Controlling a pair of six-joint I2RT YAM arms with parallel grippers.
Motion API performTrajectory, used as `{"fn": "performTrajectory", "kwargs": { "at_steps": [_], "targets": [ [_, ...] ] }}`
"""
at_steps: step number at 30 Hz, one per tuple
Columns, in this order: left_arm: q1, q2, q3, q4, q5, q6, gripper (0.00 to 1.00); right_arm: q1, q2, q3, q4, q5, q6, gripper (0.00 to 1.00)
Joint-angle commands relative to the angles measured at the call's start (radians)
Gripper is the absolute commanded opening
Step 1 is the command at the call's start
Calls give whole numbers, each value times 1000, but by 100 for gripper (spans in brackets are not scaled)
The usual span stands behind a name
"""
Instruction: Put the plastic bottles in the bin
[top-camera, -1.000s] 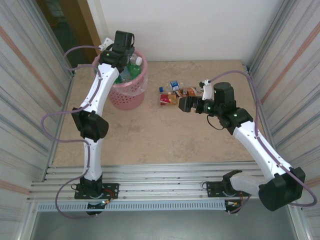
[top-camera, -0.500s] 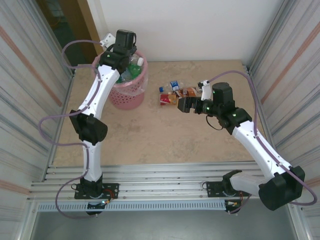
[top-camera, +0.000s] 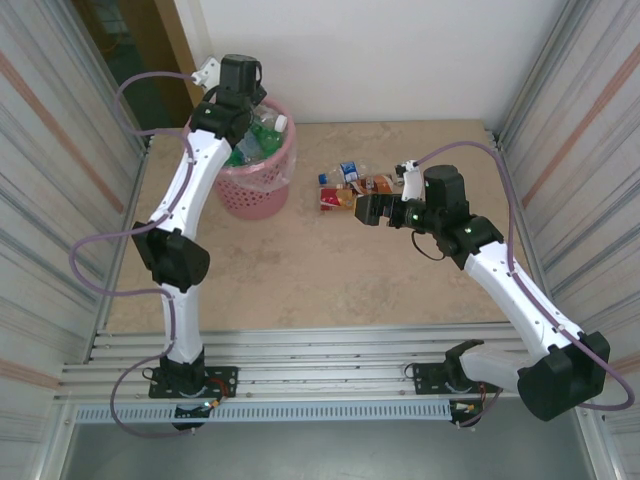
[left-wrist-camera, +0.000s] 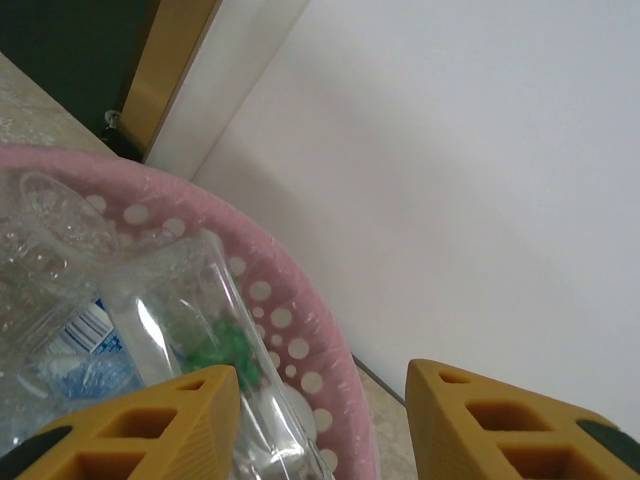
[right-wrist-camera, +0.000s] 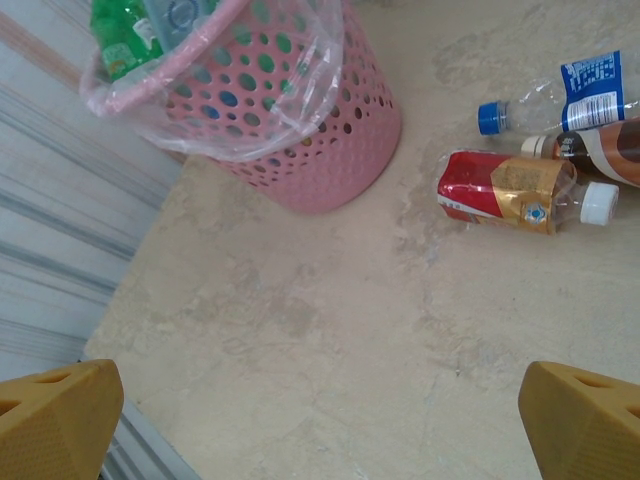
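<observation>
Left claw (left-wrist-camera: 318, 392): over bin (top-camera: 268, 195), upper left; jaws narrowly apart, nothing between. Right claw (top-camera: 366, 210): jaws wide, empty, just below loose plastic bottles (top-camera: 352, 186) at desk (top-camera: 300, 270) centre; more bottles fill bin. Bottles likely light, thin, crushed, slick; best pinched across labelled mid-body. Versus earlier frame: left wrist drawn slightly toward upper left, elbow shifted left; right arm, desk bottles unchanged.

Lab test cell, striped curtains at sides
</observation>
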Motion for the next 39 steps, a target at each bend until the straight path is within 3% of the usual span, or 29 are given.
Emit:
{"fn": "performTrajectory", "kwargs": {
  "at_steps": [1, 13, 23, 33, 39],
  "targets": [
    [14, 50, 29, 24, 44, 63, 48, 11, 10, 1, 18, 6, 11, 100],
    [49, 139, 77, 57, 179, 189, 50, 32, 38, 5, 19, 13, 12, 99],
    [49, 66, -16, 28, 75, 206, 53, 57, 59, 4, 30, 19, 19, 99],
    [-2, -70, -54, 125, 102, 376, 57, 60, 66, 5, 27, 28, 14, 99],
    [-55, -124, -64, 63, 101, 461, 63, 60, 59, 15, 3, 68, -2, 99]
  ]
}}
